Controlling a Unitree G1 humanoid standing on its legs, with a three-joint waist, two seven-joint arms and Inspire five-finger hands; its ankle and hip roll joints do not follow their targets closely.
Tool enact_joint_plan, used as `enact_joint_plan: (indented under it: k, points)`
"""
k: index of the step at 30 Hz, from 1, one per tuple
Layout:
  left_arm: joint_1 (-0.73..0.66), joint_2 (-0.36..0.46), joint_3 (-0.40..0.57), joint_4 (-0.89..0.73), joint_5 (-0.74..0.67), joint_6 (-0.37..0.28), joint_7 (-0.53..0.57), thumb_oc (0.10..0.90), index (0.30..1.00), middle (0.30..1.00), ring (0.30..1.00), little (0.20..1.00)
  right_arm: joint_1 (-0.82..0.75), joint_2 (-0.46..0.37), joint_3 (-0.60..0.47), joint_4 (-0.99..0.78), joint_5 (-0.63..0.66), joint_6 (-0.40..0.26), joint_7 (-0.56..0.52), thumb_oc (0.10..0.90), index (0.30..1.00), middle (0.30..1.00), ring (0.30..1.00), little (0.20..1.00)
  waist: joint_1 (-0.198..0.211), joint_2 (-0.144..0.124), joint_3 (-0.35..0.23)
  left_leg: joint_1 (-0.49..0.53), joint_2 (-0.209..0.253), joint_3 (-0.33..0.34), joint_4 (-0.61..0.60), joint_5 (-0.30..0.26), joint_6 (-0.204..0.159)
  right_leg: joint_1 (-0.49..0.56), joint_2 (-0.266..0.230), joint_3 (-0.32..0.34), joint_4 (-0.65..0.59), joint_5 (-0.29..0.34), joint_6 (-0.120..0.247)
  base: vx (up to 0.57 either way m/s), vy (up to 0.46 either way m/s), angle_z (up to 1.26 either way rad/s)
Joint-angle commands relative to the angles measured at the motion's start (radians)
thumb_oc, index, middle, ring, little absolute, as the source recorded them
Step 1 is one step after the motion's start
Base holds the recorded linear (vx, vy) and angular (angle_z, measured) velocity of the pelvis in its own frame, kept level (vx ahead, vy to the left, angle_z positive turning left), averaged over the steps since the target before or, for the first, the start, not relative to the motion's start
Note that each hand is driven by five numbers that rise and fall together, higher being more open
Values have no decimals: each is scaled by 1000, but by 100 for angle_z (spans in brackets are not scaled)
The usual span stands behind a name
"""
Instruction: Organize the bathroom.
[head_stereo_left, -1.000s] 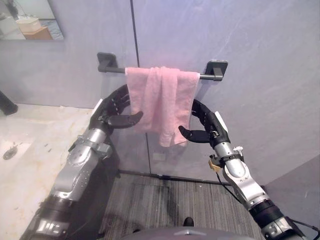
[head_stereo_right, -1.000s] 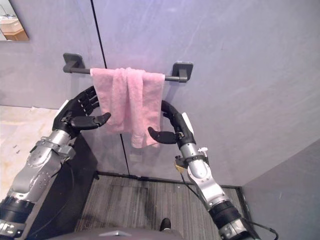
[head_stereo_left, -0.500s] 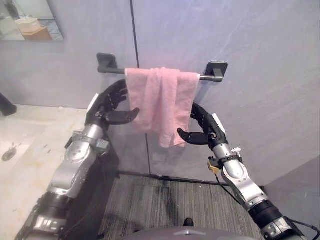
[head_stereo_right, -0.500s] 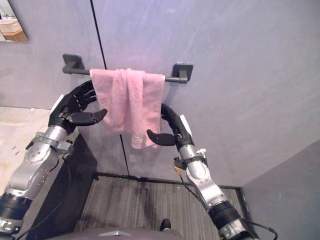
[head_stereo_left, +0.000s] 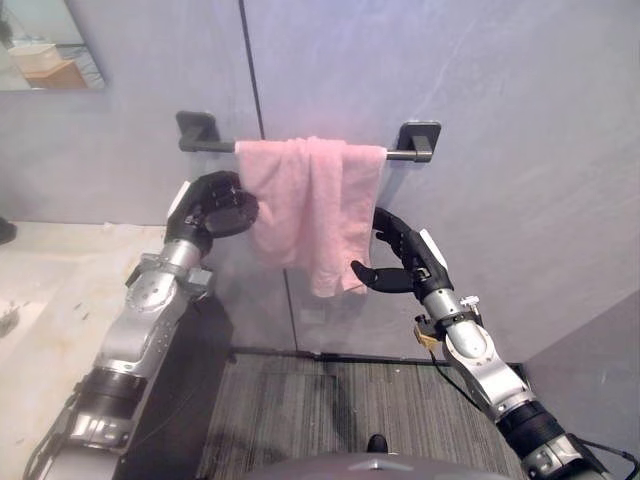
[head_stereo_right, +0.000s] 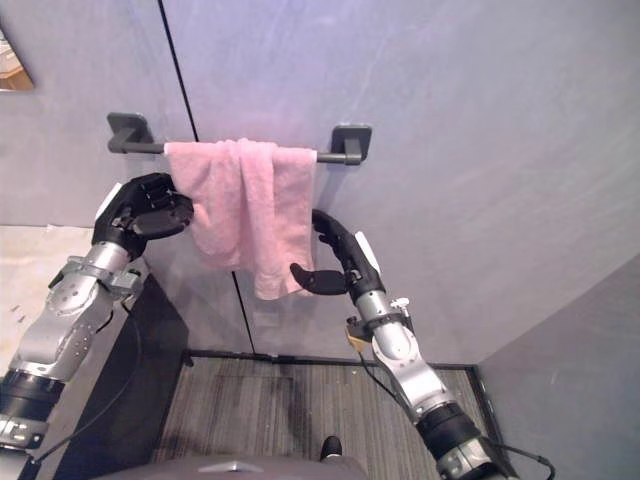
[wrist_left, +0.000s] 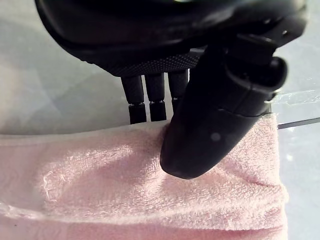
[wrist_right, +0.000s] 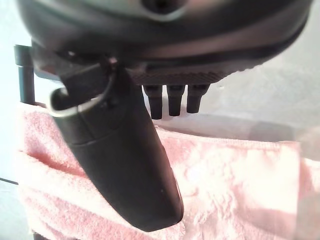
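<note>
A pink towel (head_stereo_left: 310, 205) hangs bunched over a dark towel bar (head_stereo_left: 400, 155) on the grey wall. My left hand (head_stereo_left: 215, 205) is at the towel's left edge, just under the bar, and is shut on it. In the left wrist view its thumb (wrist_left: 210, 130) presses on the cloth (wrist_left: 125, 190) while the fingers pass behind. My right hand (head_stereo_left: 405, 262) is open at the towel's lower right edge. Its thumb (wrist_right: 125, 165) reaches across the front of the cloth (wrist_right: 240, 185), and its fingers stay straight behind.
A mirror corner (head_stereo_left: 45, 50) shows at the upper left of the wall. A dark cabinet (head_stereo_left: 190, 400) stands below my left arm. A grey striped mat (head_stereo_left: 330, 410) lies at the wall's foot, with a pale sink counter to the left.
My left hand has moved onto the towel's left edge and closed on it. The right hand has barely moved. The whole picture has shifted a little, so the camera moved.
</note>
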Motion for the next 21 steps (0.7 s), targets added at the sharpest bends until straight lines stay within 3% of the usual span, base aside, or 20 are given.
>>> enact_joint_plan:
  k: [1, 16, 21]
  points:
    - [-175, 61, 5, 36, -22, -138, 13, 402, 302, 302, 302, 302, -92, 0, -19, -49, 23, -96, -6, 800, 900, 900, 900, 900, -5, 31, -41, -15, -54, -8, 2, -62, 34, 95, -3, -43, 30, -159, 85, 15, 6, -5]
    - [-116, -10, 24, -5, 17, -163, 72, 400, 300, 300, 300, 300, -121, 3, -45, -105, 67, -106, 18, 800, 900, 900, 900, 900, 12, 20, -34, -12, -56, -17, 2, -64, 36, 103, -2, -57, 31, -162, 80, 4, 2, -2]
    - [-134, -23, -3, 5, 32, -149, 66, 400, 300, 300, 300, 300, -221, 9, -38, -122, 133, -32, 26, 800, 900, 900, 900, 900, 28, 14, -34, -11, -57, -21, 2, -62, 34, 109, -3, -70, 31, -162, 78, 0, 0, 0]
